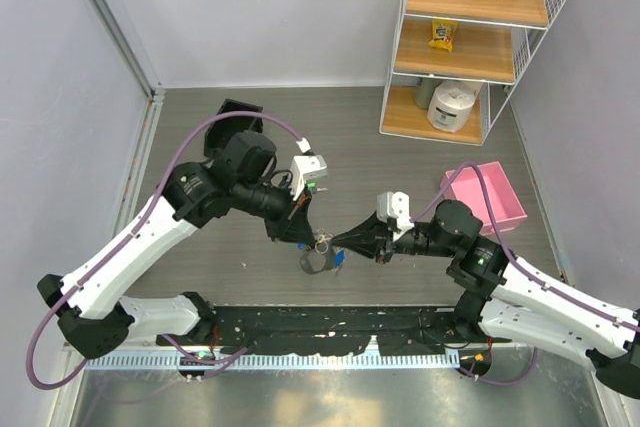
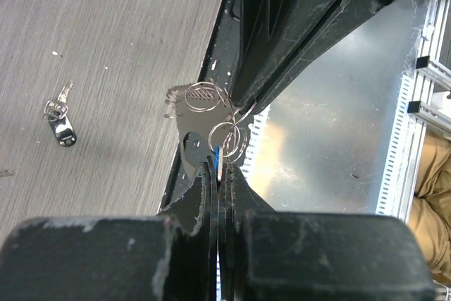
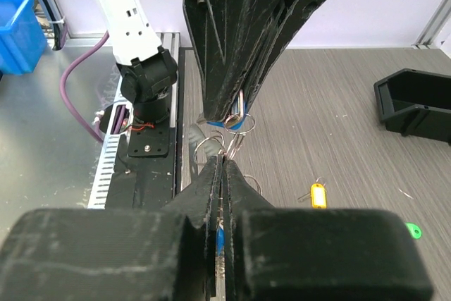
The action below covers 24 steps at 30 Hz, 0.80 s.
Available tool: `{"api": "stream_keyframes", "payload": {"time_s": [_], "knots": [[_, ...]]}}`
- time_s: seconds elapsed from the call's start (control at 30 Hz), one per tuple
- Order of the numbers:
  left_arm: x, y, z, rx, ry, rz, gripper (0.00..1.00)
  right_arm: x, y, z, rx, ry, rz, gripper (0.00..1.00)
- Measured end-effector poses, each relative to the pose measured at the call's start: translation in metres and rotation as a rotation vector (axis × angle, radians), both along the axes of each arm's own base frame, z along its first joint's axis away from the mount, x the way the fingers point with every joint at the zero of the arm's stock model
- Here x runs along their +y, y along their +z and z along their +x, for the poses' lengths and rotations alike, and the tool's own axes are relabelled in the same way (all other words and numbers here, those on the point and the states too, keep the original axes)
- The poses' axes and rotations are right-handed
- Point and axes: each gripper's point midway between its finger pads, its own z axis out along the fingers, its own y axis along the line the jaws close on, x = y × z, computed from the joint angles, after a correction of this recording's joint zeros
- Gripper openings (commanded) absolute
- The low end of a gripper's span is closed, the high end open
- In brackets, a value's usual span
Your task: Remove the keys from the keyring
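My two grippers meet tip to tip above the table's front middle. My left gripper (image 1: 306, 233) is shut on the blue-headed key (image 2: 218, 154), whose blue edge shows between its pads. My right gripper (image 1: 343, 243) is shut on the keyring (image 3: 211, 147), a cluster of thin wire loops hanging between the two tips (image 1: 322, 247). The loops also show in the left wrist view (image 2: 206, 96). A black-headed key (image 2: 60, 122), a yellow-headed key (image 3: 318, 195) and a green-headed one (image 3: 412, 230) lie loose on the table.
A pink tray (image 1: 505, 209) sits at the right. A wire shelf unit (image 1: 470, 37) stands at the back right. A black holder (image 1: 240, 115) sits behind the left arm and shows in the right wrist view (image 3: 416, 100). The black base rail (image 1: 330, 325) runs along the near edge.
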Motion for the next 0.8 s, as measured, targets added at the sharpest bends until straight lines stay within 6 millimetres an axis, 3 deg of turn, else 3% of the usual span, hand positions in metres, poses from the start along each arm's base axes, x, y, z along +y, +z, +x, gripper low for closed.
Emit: {"api": "stream_keyframes", "payload": {"time_s": [0.8], "knots": [[-0.005, -0.021, -0.006, 0.054, -0.034, -0.003, 0.00, -0.004, -0.004, 0.016, 0.014, -0.106, 0.011, 0.05]]}}
